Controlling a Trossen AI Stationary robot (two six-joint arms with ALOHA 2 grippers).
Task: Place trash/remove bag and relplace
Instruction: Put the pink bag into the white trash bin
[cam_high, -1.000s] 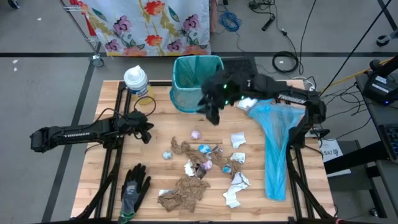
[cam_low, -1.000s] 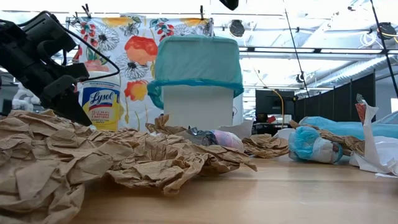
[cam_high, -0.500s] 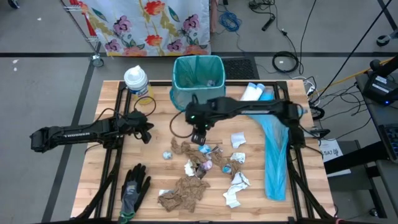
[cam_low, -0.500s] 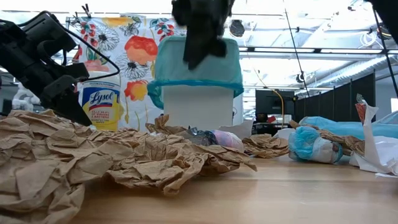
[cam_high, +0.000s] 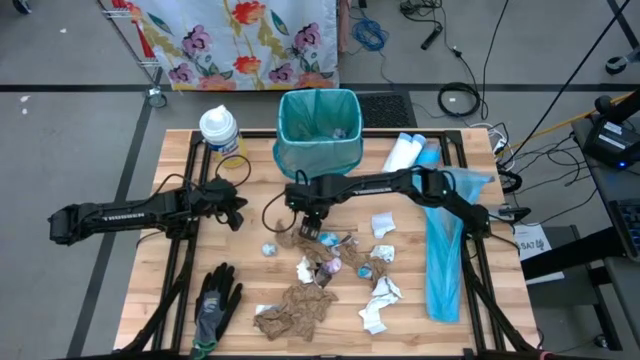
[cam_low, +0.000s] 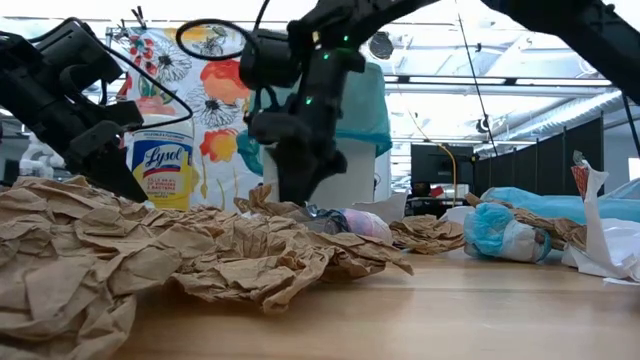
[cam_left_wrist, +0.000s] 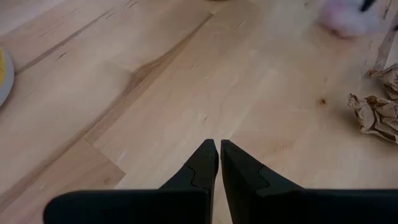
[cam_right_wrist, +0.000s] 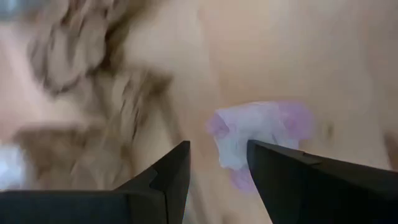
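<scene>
The trash lies scattered on the table's middle: crumpled brown paper (cam_high: 296, 308) (cam_low: 150, 255), white tissue scraps (cam_high: 383, 225) and small wrapper balls (cam_high: 269, 249). My right gripper (cam_high: 312, 222) (cam_low: 295, 185) is open, low over the pile's far side. In the right wrist view a purple-white wrapper ball (cam_right_wrist: 261, 134) lies on the wood just past its fingertips (cam_right_wrist: 217, 146); I see no touch. The bin with its teal bag (cam_high: 318, 130) (cam_low: 320, 110) stands at the far edge. My left gripper (cam_high: 238, 212) (cam_left_wrist: 219, 144) waits shut above bare wood on the left.
A Lysol tub (cam_high: 218, 130) stands left of the bin. White rolls (cam_high: 400, 152) and blue bags (cam_high: 445, 235) lie on the right side. A black-and-grey glove (cam_high: 215, 300) lies near the near-left corner. Bare wood shows between the left gripper and the pile.
My right gripper has swung from beside the bin's rim toward the near and left, and has come down from high up to just over the trash pile's far side. The trash and the left arm have stayed still.
</scene>
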